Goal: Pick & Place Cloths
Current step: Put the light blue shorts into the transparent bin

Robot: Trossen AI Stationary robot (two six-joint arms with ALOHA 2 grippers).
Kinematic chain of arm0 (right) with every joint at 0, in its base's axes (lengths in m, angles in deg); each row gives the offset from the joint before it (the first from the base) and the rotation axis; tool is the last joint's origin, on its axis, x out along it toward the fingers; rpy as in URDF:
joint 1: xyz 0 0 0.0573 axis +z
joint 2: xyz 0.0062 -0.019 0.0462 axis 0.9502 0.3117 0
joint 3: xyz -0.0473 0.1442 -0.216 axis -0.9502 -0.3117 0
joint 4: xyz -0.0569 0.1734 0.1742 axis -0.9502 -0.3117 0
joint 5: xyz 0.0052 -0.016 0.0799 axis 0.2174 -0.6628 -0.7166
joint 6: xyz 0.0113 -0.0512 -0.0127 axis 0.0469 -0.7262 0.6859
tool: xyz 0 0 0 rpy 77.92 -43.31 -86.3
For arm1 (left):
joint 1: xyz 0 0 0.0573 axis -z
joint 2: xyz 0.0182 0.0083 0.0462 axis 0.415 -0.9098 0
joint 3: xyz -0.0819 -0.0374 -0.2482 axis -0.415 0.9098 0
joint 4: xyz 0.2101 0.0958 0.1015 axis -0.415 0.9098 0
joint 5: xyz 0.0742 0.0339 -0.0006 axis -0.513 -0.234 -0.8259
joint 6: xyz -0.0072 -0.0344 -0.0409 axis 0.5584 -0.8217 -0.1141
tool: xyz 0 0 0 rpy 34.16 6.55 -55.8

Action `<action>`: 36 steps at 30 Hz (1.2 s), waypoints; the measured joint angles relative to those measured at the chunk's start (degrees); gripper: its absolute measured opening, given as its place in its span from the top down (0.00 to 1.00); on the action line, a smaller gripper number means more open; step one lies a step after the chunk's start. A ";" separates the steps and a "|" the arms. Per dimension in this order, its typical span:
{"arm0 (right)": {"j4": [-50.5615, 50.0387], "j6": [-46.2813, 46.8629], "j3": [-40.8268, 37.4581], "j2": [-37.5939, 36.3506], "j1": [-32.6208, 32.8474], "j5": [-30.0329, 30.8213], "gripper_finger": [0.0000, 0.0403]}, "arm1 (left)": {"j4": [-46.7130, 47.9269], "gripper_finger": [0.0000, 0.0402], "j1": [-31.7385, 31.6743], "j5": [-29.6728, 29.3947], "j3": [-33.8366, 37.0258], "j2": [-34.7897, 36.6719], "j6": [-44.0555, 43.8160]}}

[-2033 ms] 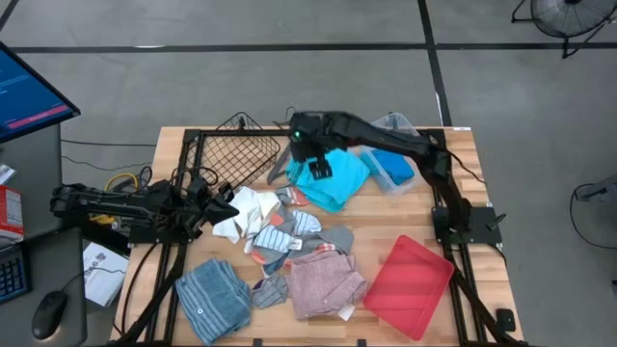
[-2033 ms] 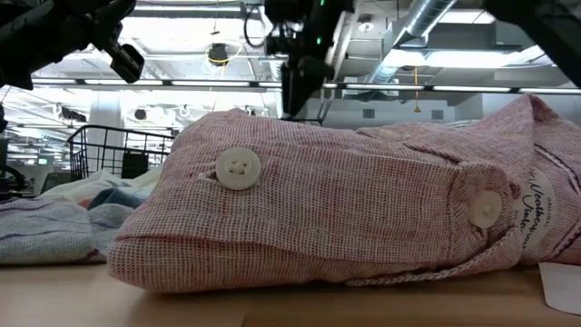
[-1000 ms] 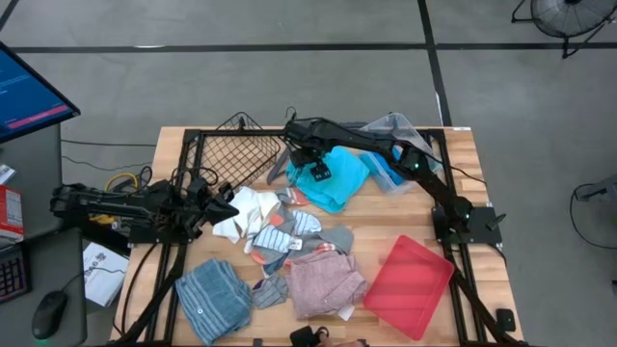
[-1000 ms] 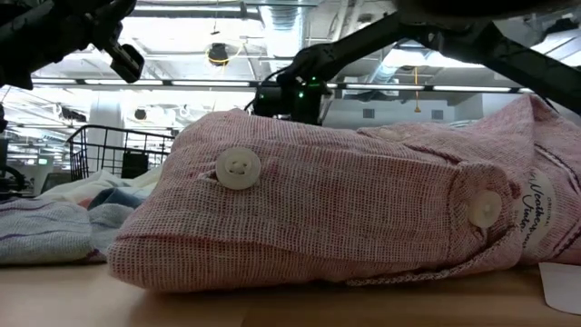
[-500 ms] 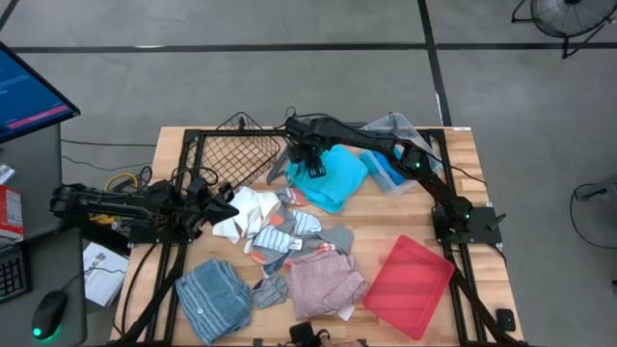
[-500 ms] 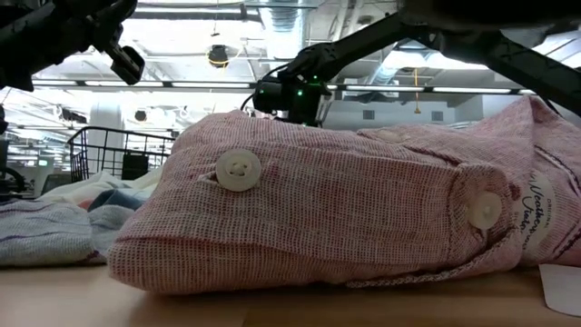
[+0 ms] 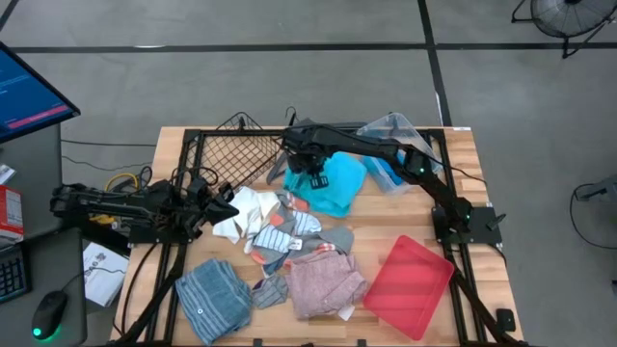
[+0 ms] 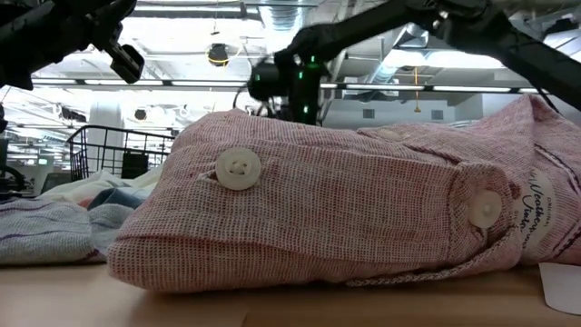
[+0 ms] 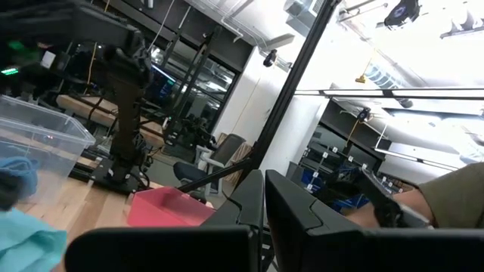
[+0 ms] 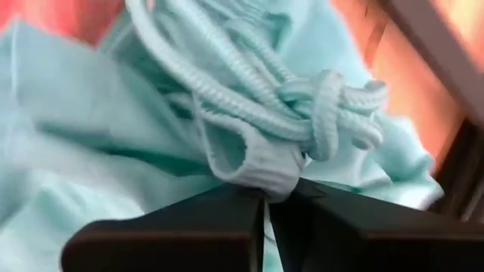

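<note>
- Two arms are in play: the right gripper (image 7: 310, 179) is down at the left edge of the turquoise garment (image 7: 339, 183), near the middle-back of the desk (image 7: 424, 231); the left gripper (image 7: 228, 205) waits at the left side, beside the white cloth (image 7: 253, 204).
- Right fingers are clenched on a fold of the turquoise garment beside its knotted drawstring (image 10: 318, 98), as the right wrist view shows.
- Left fingers are pressed together with nothing between them.
- Other cloths lie scattered toward the front: a pink checked shirt (image 7: 323, 280), a blue-grey striped piece (image 7: 212, 297), small striped socks (image 7: 280, 231) between them.
- A royal blue cloth (image 7: 393, 166) sits in a clear plastic bin (image 7: 397, 125) just to the right of the turquoise garment.
- A wire basket (image 7: 236, 154) stands at the back left; a red tray (image 7: 410, 286) lies front right.
</note>
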 joint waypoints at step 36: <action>-1.54 16.29 -1.43 -3.35 -2.86 -4.35 0.03 | -0.01 1.00 0.00 0.02 -0.01 0.00 0.00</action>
